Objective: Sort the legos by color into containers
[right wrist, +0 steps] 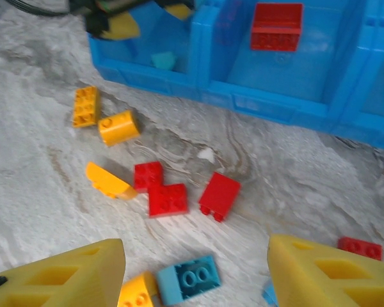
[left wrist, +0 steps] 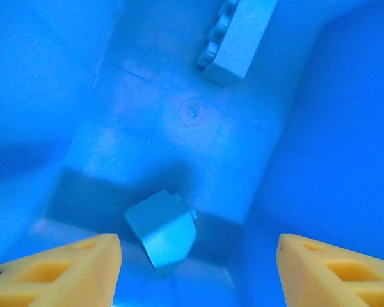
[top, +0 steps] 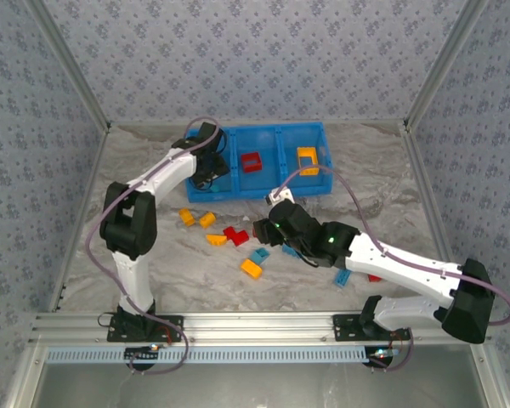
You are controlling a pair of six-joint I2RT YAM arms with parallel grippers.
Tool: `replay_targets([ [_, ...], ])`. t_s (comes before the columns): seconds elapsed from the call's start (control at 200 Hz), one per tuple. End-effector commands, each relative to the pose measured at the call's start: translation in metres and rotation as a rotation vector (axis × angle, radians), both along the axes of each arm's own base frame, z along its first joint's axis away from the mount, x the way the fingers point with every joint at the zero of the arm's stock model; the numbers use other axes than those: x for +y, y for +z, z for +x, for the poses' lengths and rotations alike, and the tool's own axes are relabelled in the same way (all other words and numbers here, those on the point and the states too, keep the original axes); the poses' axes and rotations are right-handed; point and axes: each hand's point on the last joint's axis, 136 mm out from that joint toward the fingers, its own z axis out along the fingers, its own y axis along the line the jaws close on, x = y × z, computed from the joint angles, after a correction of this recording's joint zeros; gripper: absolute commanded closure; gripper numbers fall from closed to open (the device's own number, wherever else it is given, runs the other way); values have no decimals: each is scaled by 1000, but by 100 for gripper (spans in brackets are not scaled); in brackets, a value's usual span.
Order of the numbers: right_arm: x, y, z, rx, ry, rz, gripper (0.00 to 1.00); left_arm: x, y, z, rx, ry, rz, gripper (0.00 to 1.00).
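**Top view.** The bin point(top: 272, 127) lies across the far side of the table point(top: 195, 285), long axis left to right, with three compartments abreast. The left gripper point(top: 207, 177) is down in the left compartment. A red frame point(top: 252, 161) sits in the middle one and an orange frame point(top: 307, 159) in the right one. The right gripper point(top: 266, 223) hangs over the table just in front of the bin, pointing far-left; its opening cannot be judged here. Loose bricks point(top: 235, 235) — orange, red, blue — lie scattered on the table between the arms, in front of the bin.

**Left wrist.** The left gripper point(left wrist: 195, 275) stands wide open with nothing gripped. A long blue brick point(left wrist: 237, 38) lies on the compartment floor ahead, its studs facing left. A small blue brick point(left wrist: 161, 227) sits tilted just beyond the fingers point(left wrist: 57, 268), touching neither.

**Right wrist.** The right gripper point(right wrist: 195, 275) is wide open and empty above the table. Between its fingers lies a blue brick point(right wrist: 189, 279), hollow underside up, with an orange piece point(right wrist: 139, 291) against its left side. Farther on are two joined red bricks point(right wrist: 159, 188) and a single red brick point(right wrist: 219, 195) — beyond them stands the bin wall point(right wrist: 262, 102).
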Motion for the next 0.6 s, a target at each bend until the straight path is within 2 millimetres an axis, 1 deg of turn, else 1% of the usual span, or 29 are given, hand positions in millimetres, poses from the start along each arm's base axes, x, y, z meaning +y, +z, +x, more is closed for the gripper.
replay_targets([
  [0.0, -43, -11, -4, 46, -131, -69, 37, 2, 53, -15, -84, -22, -30, 34],
  [0.025, -51, -14, -4, 65, -157, -84, 37, 1, 62, -19, -101, -40, -33, 34],
  [0.07, -71, -26, -9, 116, -200, -139, 37, -4, 78, -29, -135, -84, -41, 33],
  [0.135, -98, -45, -19, 211, -267, -202, 36, -21, 101, -49, -201, -200, -59, 30],
  [0.155, -105, -51, -23, 242, -284, -221, 36, -27, 103, -60, -209, -243, -59, 29],
  [0.175, -112, -57, -27, 272, -298, -241, 36, -36, 114, -66, -255, -289, -76, 27],
  [0.19, -117, -62, -30, 294, -308, -254, 35, -41, 117, -72, -273, -322, -82, 27],
  [0.24, -130, -75, -40, 360, -330, -294, 35, -61, 128, -99, -332, -446, -107, 26],
  [0.28, -137, -83, -48, 401, -338, -318, 34, -77, 132, -123, -368, -544, -136, 26],
  [0.335, -144, -92, -55, 449, -358, -335, 32, -93, 135, -156, -406, -664, -164, 25],
  [0.385, -148, -100, -61, 502, -393, -333, 30, -104, 131, -186, -419, -756, -171, 25],
  [0.43, -146, -107, -62, 538, -425, -293, 30, -108, 123, -207, -412, -805, -178, 25],
  [0.46, -143, -114, -65, 574, -442, -265, 30, -109, 118, -219, -402, -819, -186, 25],
  [0.545, -121, -132, -62, 634, -461, -115, 31, -111, 103, -244, -381, -853, -219, 25],
  [0.595, -116, -139, -61, 649, -484, -85, 31, -113, 97, -256, -378, -878, -233, 25],
])
